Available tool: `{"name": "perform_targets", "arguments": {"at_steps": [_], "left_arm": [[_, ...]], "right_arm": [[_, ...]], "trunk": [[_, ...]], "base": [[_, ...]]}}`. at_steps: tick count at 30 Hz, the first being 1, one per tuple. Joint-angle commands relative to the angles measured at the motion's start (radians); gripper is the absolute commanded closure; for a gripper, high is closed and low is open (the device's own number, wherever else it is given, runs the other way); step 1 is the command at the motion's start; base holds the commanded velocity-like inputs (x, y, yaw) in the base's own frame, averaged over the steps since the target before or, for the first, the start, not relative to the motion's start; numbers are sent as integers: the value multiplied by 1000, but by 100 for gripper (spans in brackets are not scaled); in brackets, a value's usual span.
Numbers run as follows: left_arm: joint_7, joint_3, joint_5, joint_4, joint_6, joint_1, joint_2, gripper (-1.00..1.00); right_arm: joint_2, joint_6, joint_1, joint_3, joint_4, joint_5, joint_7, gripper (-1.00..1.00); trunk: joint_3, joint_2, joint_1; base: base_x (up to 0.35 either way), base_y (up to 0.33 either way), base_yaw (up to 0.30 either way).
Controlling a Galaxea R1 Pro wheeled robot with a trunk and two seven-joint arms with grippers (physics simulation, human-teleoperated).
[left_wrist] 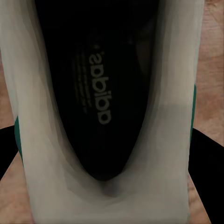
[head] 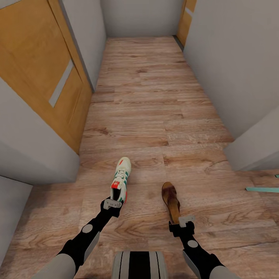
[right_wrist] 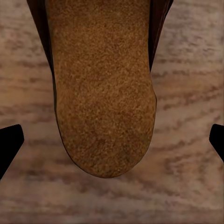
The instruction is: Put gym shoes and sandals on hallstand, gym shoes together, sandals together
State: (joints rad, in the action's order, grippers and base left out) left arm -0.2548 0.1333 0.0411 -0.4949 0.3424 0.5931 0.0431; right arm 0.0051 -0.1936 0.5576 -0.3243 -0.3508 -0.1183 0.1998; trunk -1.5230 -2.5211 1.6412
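I am in the picking-up step. My left claw [head: 112,203] is at the heel of one gym shoe [head: 121,179], which points away from me over the wood floor [head: 155,97]. In the left wrist view the shoe [left_wrist: 112,112] sits right between my dark fingers [left_wrist: 205,154], and they look pressed to its sides, so I think I am holding it, though the view is too close to be sure.

My right claw [head: 185,221] is at the heel of one brown sandal [head: 171,200]. In the right wrist view the sandal [right_wrist: 102,84] lies flat on the floor, and my fingers [right_wrist: 9,140] are wide apart, not touching it.

I see no shoe rack here, only grey walls and an orange door [head: 38,73]. Next I should close the right claw on the sandal, lift both, and turn to find the rack.
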Motion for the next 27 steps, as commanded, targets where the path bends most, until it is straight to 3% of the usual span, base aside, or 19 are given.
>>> {"name": "perform_targets", "arguments": {"at_steps": [1,22,27], "left_arm": [[-2,2,4,1,3,1,0,100],[-3,3,5,1,5,0,0,100],[-3,2,5,1,4,1,0,100]], "right_arm": [[-1,-4,1,-9,1,-11,6,-100],[-1,-4,1,-10,1,-11,6,-100],[-1,-4,1,-10,1,-11,6,-100]], "trunk": [[0,0,0],[0,0,0],[-20,-1,2]], "base": [[5,0,0],[29,0,0],[0,0,0]]}}
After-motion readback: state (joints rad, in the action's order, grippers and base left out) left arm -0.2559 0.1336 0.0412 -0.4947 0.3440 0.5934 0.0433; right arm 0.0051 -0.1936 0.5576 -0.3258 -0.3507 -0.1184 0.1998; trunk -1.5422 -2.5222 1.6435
